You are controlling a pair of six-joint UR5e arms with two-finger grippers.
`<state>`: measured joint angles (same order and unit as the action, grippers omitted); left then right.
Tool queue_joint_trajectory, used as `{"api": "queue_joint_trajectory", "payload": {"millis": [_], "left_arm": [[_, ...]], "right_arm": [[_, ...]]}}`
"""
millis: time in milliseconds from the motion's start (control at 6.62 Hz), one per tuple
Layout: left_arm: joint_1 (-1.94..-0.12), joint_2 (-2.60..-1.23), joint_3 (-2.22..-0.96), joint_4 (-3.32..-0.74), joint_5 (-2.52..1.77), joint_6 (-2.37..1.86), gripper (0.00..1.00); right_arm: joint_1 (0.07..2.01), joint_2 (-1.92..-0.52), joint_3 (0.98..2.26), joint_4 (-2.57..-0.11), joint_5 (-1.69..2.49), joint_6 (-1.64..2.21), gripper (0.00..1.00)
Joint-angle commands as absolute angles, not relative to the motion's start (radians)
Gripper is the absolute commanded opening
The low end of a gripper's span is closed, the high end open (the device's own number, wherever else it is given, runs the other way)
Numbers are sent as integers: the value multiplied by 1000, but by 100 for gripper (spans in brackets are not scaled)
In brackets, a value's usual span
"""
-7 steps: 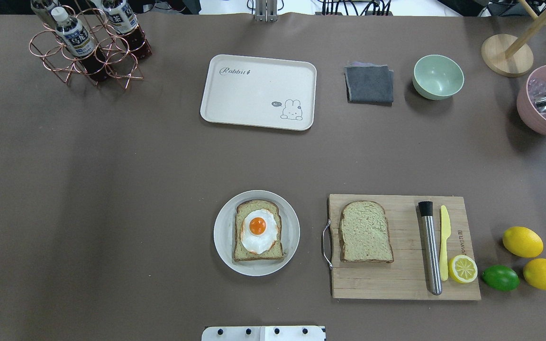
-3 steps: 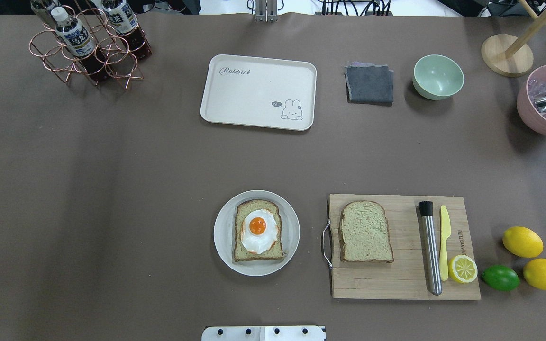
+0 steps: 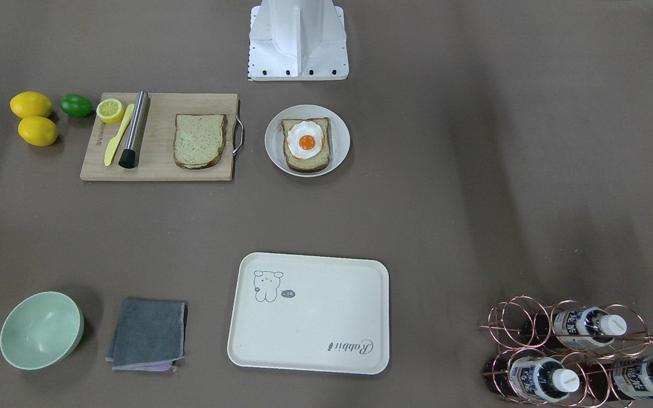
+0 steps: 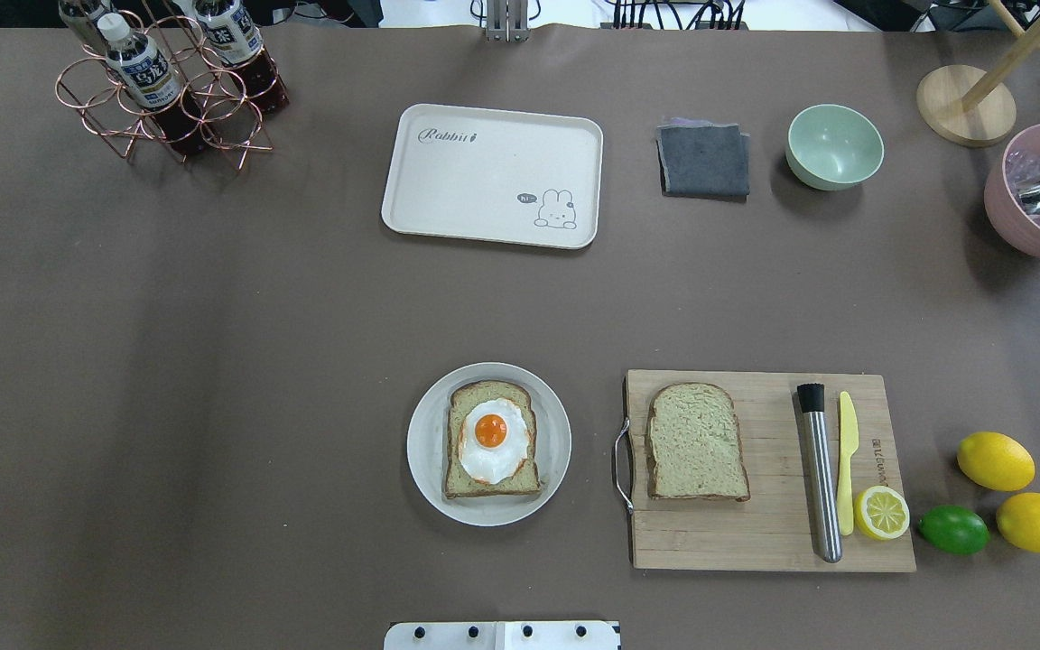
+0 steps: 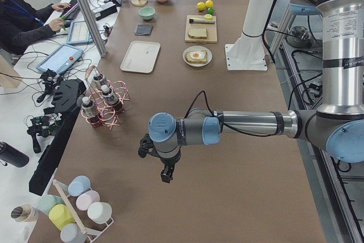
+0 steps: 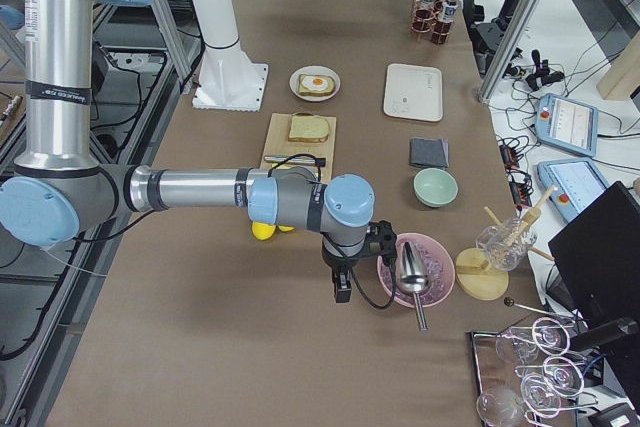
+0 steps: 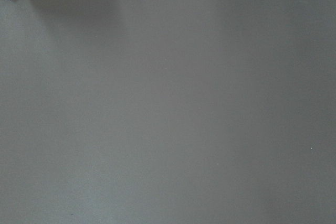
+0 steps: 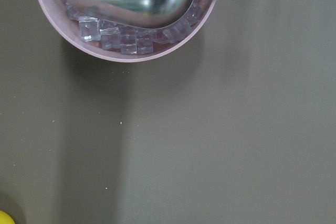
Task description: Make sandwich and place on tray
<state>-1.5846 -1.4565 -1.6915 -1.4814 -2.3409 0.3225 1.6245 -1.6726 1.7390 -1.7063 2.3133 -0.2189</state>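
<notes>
We are seeing nothing moving since a second ago: the egg-topped slice (image 4: pixel 491 440) is sitting on the plate (image 4: pixel 421 442) at six o'clock, the plain slice (image 4: pixel 696 442) on the cutting board (image 4: pixel 764 533) at four, the tray (image 4: pixel 484 171) at twelve. The left tool (image 5: pixel 165 176) and right tool (image 6: pixel 342 291) are hovering far off; clenched or released, we cannot tell. Assembly is not yet starting.

Overhead and front views opposed, sharing the tray (image 4: pixel 484 181); wrist views close.

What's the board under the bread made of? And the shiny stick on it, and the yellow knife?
The cutting board looks like matte pale wood: plank lines and grain show. The stick looks like brushed metal, silvery with a black tip. The knife is probably plastic: flat, even yellow, no gleam.
</notes>
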Motion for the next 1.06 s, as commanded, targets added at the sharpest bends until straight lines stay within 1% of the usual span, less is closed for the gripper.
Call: {"api": "queue_joint_trajectory", "payload": {"millis": [0, 453, 755, 906], "left_arm": [[-1585, -1456, -1692, -1489, -2341, 324, 99], [-1585, -1459, -1693, -1491, -2341, 324, 99], [-1585, -1512, -1684, -1508, -2339, 327, 99], [-1586, -1552, -1677, -1564, -2339, 325, 99]], "right_arm": [[1624, -1674, 1738, -1706, 2313, -219, 100], [1624, -1666, 1743, -1707, 2315, -215, 100], [1624, -1669, 1741, -1707, 2316, -216, 100], [1624, -1670, 1740, -1707, 2316, -218, 100]]}}
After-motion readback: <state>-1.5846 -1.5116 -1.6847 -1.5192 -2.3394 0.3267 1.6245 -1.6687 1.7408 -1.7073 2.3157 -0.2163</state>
